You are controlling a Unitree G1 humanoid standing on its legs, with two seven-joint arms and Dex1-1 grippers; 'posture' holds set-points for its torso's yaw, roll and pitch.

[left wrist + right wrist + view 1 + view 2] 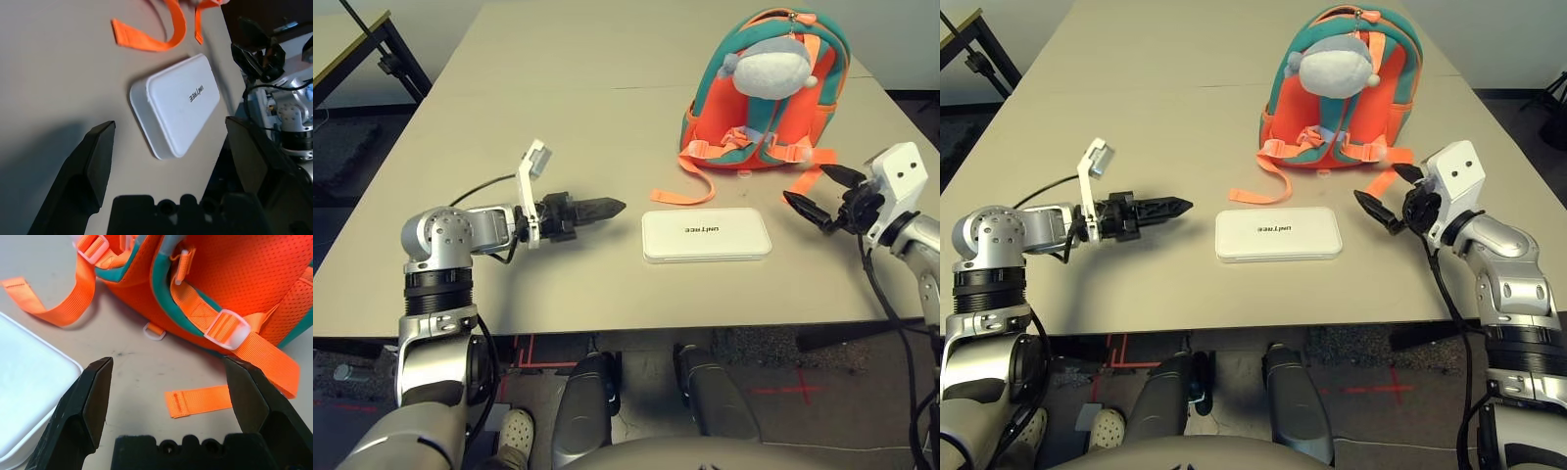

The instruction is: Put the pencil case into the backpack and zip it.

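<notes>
The white pencil case (706, 235) lies flat near the table's front edge, with its dark lettering facing up. Behind it and slightly to the right, the orange and teal backpack (769, 98) rests with its straps facing me and a grey-and-white plush toy (771, 69) on top. My left gripper (604, 208) hovers just left of the case, pointing at it. In the left wrist view its fingers (98, 147) are spread open and empty, with the pencil case (178, 107) ahead of them. My right gripper (811, 188) stands open right of the case, near the backpack's lower strap (198, 400).
A loose orange strap (680, 191) trails across the table (509, 98) between the backpack and the case. Another table's corner (352, 39) with black legs stands at the far left. The table's front edge (607, 328) runs close below the case.
</notes>
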